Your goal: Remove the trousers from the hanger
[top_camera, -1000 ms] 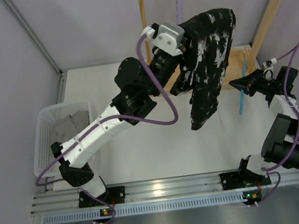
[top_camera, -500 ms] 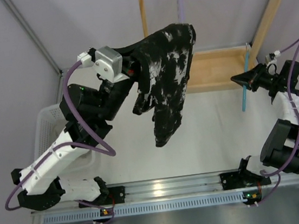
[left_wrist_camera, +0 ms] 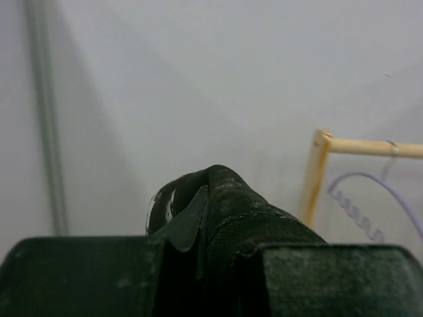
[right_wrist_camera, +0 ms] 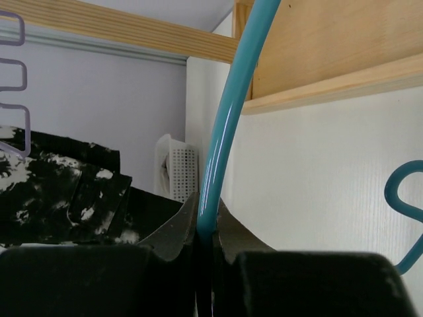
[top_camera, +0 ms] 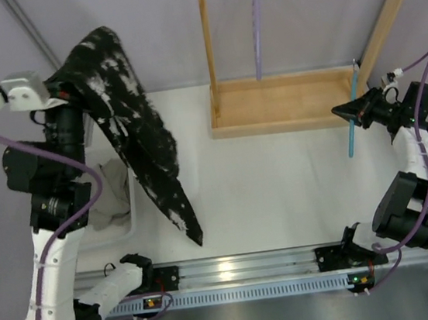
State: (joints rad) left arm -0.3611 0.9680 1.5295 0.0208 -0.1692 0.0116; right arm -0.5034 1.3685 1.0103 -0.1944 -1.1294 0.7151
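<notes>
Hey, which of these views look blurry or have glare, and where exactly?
Top view: sharp and evenly lit, apart from slight motion blur on the left gripper and trousers and a bright glare spot on the metal rail. Left wrist view: the left fingers are dark and soft, and the trousers between them are sharper. Right wrist view: the right fingers are blurred, and a shiny streak runs along the hanger.

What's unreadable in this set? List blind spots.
- Top view: the white perforated basket is mostly hidden by the left arm and the black white-speckled trousers; contents unclear.
- Top view: whether the trousers' hem touches the table cannot be judged.
- Left wrist view: only bunched fabric in the left pincer; rest out of frame.
- Right wrist view: the thin teal hanger in the right pincer runs off the top and right edges.
</notes>
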